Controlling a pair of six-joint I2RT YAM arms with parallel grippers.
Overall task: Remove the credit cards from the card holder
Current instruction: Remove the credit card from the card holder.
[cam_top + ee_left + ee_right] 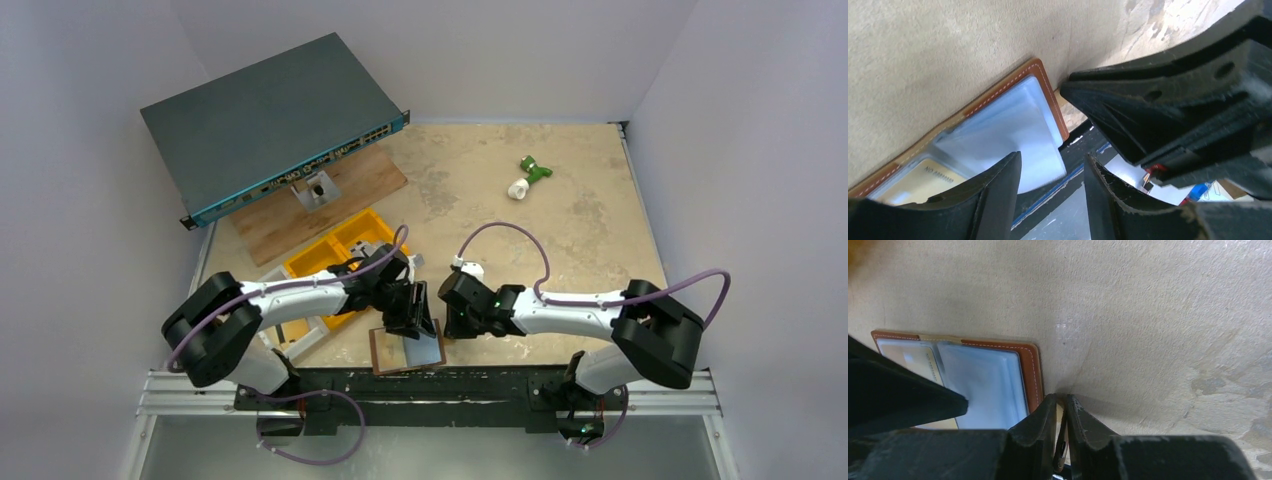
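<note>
Card holder (378,352) lies open and flat at the near rim of the table (1148,315), long axis left-right, between the two arms. The pale grey-blue credit card (1008,120) sits in the holder's right half. It's glossy and flat, with its long side apparently parallel to the fold and its near corner seemingly poking past the holder's stitched brown rim. The holder's left half shows a tan insert (923,177); can't tell if that's a card. Left gripper (1052,159) is nearer, directly over the blue card, jaws about half apart with nothing between them. Right gripper (1060,399) has its tips just off the holder's right rim, jaws pinched to a slit; can't tell if anything's in it. My guess: the pull goes along the card's long side, out past the holder's near rim.
</note>
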